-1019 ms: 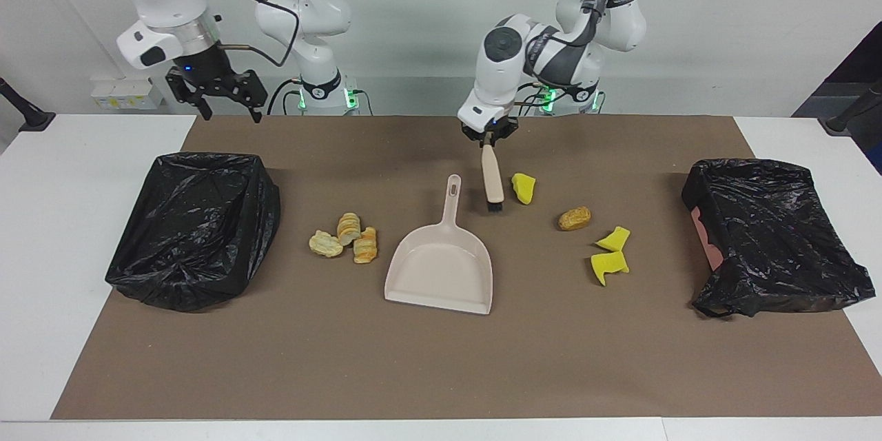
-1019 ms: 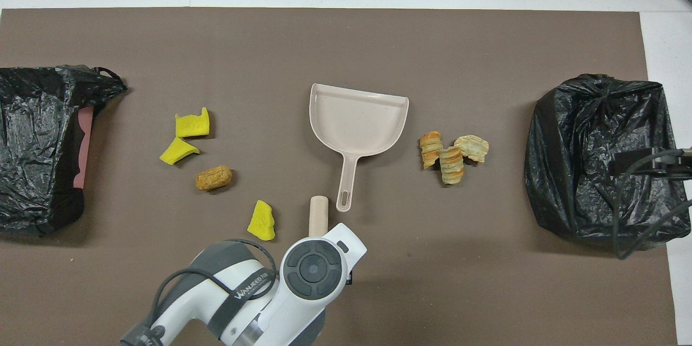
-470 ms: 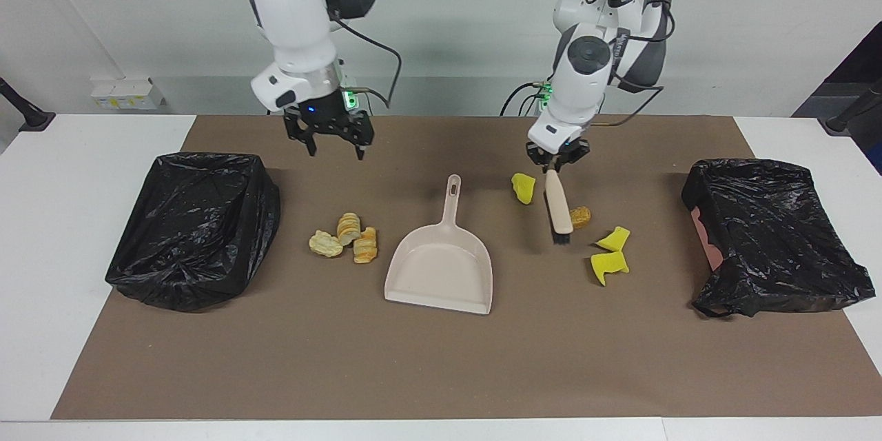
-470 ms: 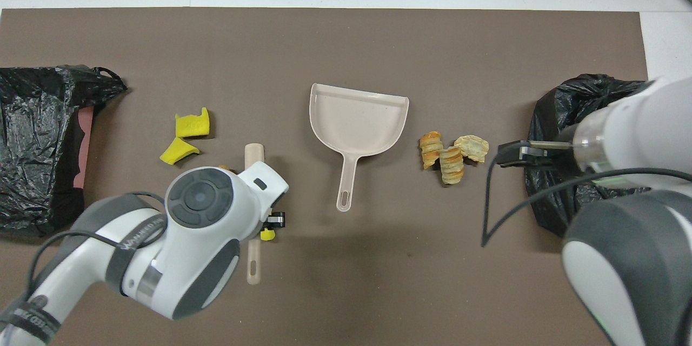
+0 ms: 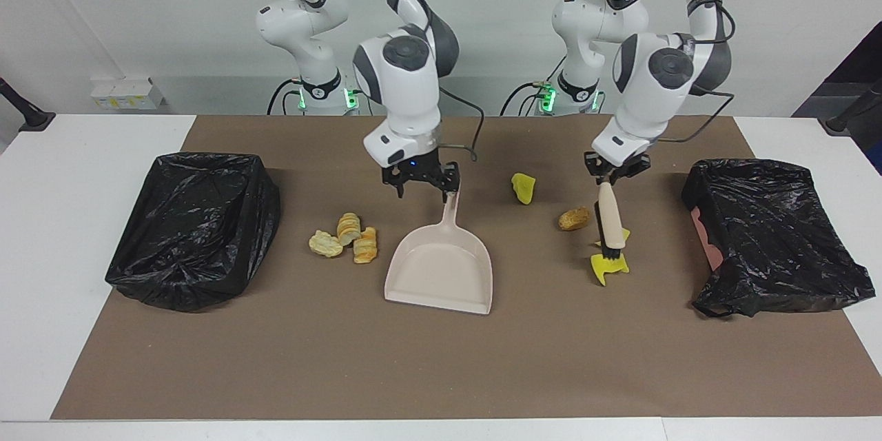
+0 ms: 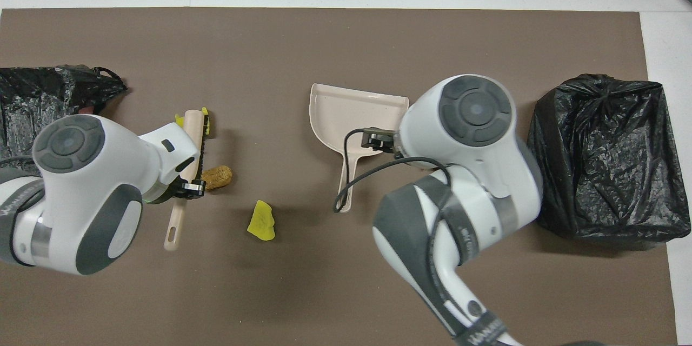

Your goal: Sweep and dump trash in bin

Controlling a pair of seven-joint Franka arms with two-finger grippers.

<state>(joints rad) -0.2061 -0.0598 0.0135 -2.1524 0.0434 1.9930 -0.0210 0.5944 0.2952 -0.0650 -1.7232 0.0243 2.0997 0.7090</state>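
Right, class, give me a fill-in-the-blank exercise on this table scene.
1. The left gripper is shut on the ____.
2. The right gripper hangs open over the handle of the ____.
3. The pastries lie between the dustpan and a black ____.

Missing words: brush; dustpan; bin

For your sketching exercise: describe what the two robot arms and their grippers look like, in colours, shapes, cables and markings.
Both arms are glossy white with rounded shells, dark grey joint sections and round grey caps at the joints. Black cables loop along them, and green lights glow at their bases. The left gripper and right gripper are small black units with two fingers. In the overhead view, grey lettering runs along the arm links.
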